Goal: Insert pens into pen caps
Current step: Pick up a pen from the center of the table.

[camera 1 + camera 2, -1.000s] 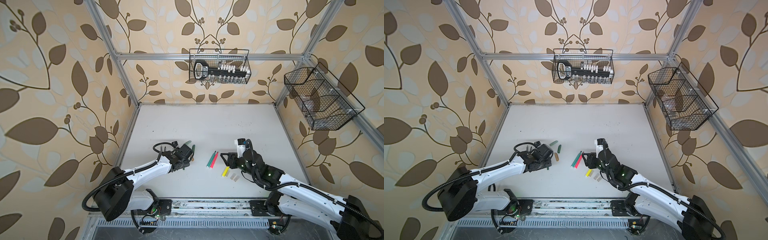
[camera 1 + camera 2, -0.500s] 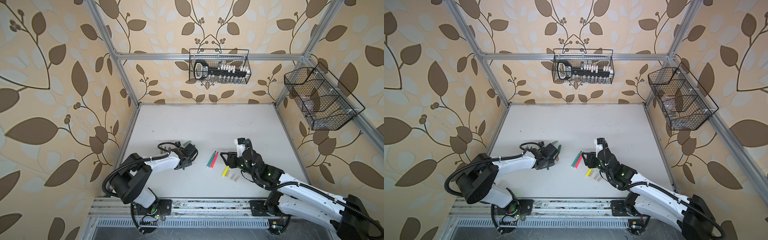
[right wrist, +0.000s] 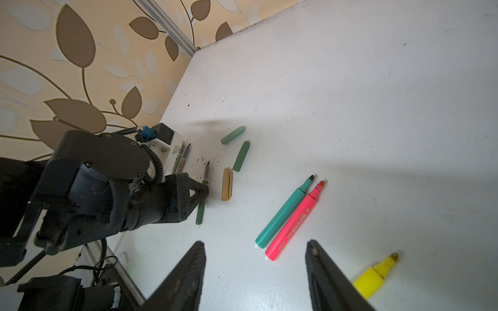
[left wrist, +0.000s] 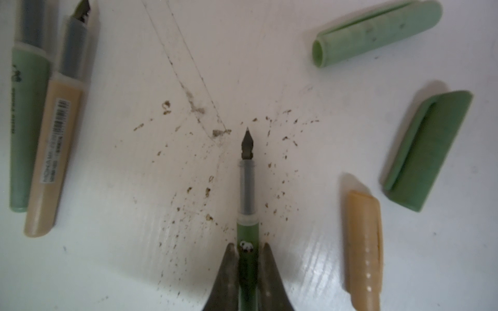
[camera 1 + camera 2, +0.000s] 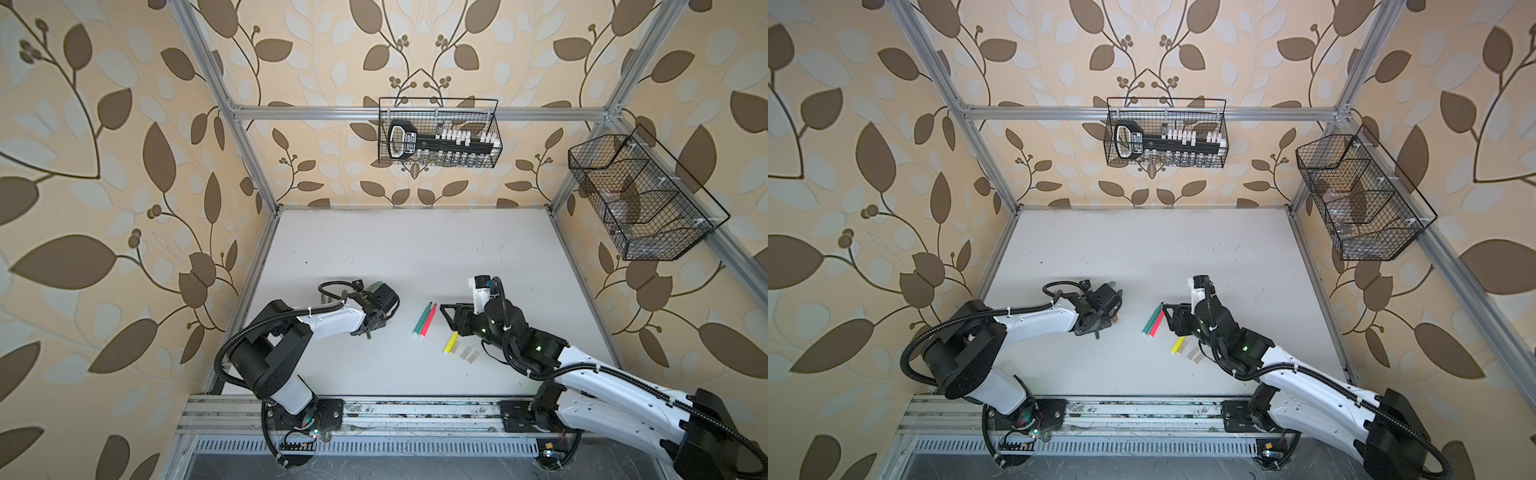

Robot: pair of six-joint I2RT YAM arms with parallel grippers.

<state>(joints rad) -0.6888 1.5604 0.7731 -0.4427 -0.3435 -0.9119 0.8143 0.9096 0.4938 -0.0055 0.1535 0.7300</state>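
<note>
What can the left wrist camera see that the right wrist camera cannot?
Only the left wrist: the small white mark on the dark green pen. Only the right wrist: the green marker, pink marker and yellow marker, plus the open right gripper. Both: the left gripper shut on that pen, with the sage cap, dark green cap and tan cap lying nearby.

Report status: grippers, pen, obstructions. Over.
Left gripper shut on dark green pen, nib bare. Right gripper open, empty. Dark green cap lies apart, tan cap near it. Nothing blocking the nib.
</note>
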